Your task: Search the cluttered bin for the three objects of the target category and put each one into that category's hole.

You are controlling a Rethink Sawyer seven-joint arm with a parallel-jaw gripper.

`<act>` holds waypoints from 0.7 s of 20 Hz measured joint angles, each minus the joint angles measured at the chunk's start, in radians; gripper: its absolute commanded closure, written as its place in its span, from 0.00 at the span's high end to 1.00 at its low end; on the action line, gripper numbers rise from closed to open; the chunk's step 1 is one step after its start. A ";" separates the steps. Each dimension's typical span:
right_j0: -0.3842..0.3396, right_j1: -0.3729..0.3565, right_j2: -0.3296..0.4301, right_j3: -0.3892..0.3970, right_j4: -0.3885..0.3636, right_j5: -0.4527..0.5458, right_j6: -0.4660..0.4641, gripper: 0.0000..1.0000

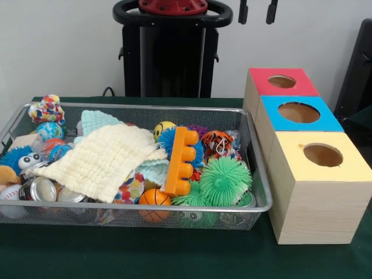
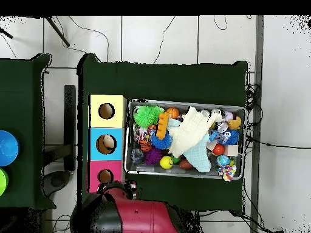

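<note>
A wire mesh bin (image 1: 256,168) (image 2: 182,173) on the green cloth holds a jumble of toys. A cream cloth (image 1: 104,160) (image 2: 191,133) covers its middle, with a pale blue cloth (image 1: 96,121) behind it. Beside them lie an orange toothed block (image 1: 181,160) (image 2: 163,123), green spiky balls (image 1: 224,180) (image 2: 144,114), a small basketball (image 1: 154,199), a tiger toy (image 1: 216,140) and metal cans (image 1: 39,189). Three wooden boxes with round holes stand beside the bin: red top (image 1: 261,87) (image 2: 97,167), blue top (image 1: 273,119) (image 2: 118,136), yellow top (image 1: 290,165) (image 2: 118,103). My gripper (image 1: 257,11) hangs open at the top edge, above the red box.
A blue fuzzy ball with eyes (image 1: 20,158), a baseball (image 1: 10,195) and a multicoloured knobbly toy (image 1: 46,109) fill the bin's left end in the front view. A second green table with blue and green bowls (image 2: 6,148) shows in the overhead view.
</note>
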 measured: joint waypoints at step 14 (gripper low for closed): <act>-0.059 0.128 0.006 -0.002 -0.002 -0.056 0.000 1.00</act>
